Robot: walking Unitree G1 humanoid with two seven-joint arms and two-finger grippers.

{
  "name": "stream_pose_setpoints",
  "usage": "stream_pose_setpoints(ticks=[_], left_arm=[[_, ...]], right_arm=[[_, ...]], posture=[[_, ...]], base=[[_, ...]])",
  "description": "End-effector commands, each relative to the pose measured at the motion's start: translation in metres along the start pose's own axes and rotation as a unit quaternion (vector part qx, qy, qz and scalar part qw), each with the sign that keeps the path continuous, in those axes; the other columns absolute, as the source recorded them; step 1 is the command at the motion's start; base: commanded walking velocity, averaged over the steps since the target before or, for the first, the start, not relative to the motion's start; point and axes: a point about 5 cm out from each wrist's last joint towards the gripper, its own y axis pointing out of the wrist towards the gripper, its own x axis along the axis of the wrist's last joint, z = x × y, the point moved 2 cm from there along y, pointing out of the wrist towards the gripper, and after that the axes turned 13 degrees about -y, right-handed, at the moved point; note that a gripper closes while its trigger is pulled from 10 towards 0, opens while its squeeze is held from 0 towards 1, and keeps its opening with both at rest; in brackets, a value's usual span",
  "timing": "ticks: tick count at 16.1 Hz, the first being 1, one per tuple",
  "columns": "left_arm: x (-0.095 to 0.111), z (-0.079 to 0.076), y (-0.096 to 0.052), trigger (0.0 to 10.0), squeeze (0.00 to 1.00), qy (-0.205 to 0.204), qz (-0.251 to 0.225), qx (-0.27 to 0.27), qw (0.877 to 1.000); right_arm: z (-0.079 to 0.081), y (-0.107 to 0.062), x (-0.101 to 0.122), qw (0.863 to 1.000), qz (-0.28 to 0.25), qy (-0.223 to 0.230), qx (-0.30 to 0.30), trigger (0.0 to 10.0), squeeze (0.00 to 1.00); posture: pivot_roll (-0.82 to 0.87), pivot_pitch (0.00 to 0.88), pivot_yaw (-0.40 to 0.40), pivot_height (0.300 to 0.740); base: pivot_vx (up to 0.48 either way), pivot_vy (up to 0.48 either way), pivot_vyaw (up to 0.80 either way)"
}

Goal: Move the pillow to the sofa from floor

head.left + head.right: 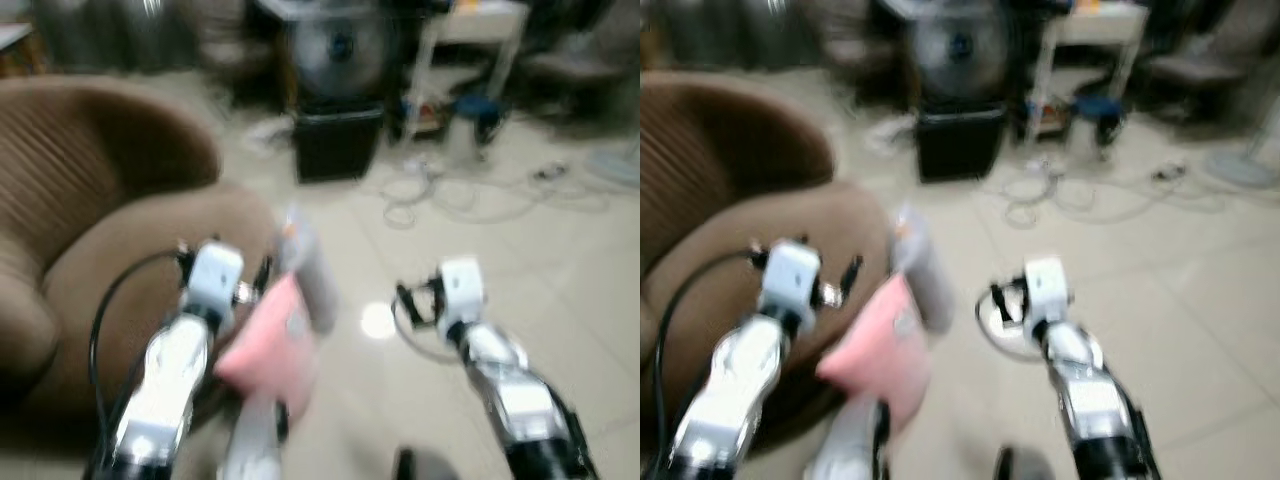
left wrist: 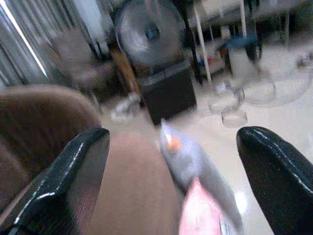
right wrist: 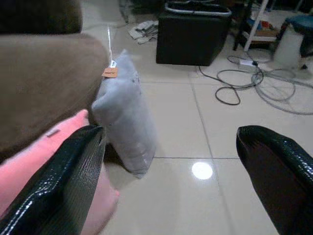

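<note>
Pink pillow (image 3: 29, 161) stands on the floor (image 3: 195, 142), leaning against the front of the brown sofa (image 1: 120, 250). Just beside it, grey pillow (image 3: 124, 122), upright on edge, also against the sofa front, a small orange tag (image 3: 110, 72) at its top corner. The two pillows touch or nearly touch; blur in the head views stops me telling which.

My left claw (image 2: 176, 181) is spread wide, holding nothing. Along its fingers (image 2: 68, 176) I see the sofa seat edge, the grey pillow's top and the pink one below it, both between the finger lines but apart from them. My left arm (image 1: 170, 370) is raised over the sofa's front edge.

My right claw (image 3: 171, 181) is also spread wide, holding nothing. One finger (image 3: 58, 176) overlaps the pink pillow in view; contact cannot be told. The right arm (image 1: 500, 380) reaches out over bare tile, with a bright light spot (image 3: 202, 170) on the floor ahead.

Further out: black box (image 3: 193, 34) on the floor, a round fan (image 2: 146, 32) above it, loose cables (image 3: 259, 83) coiled over the tiles, a white table (image 1: 470, 40) behind. Head views are blurred.
</note>
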Motion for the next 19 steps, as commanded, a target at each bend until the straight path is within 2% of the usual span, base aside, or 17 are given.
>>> stream_pose_setpoints(ticks=[1, 13, 19], left_arm=[[0.006, 0.004, 0.004, 10.0, 0.00, 0.006, -0.005, 0.001, 1.000], [-0.002, 0.004, 0.001, 10.0, 0.00, 0.016, 0.016, -0.014, 1.000], [-0.004, -0.001, 0.002, 10.0, 0.00, 0.017, 0.020, -0.023, 0.999]], right_arm=[[0.002, 0.002, 0.004, 1.000, -0.004, 0.002, 0.002, 10.0, 0.00], [0.004, 0.005, -0.004, 0.999, 0.018, -0.023, 0.023, 10.0, 0.00], [0.005, 0.005, -0.008, 0.999, 0.021, -0.025, 0.025, 10.0, 0.00]], posture=[[0.05, 0.000, 0.023, 0.630], [0.07, 0.000, 0.006, 0.630], [0.06, 0.000, 0.010, 0.630]], base=[[0.292, 0.000, 0.00], [0.283, 0.000, 0.00], [0.000, 0.000, 0.00]])
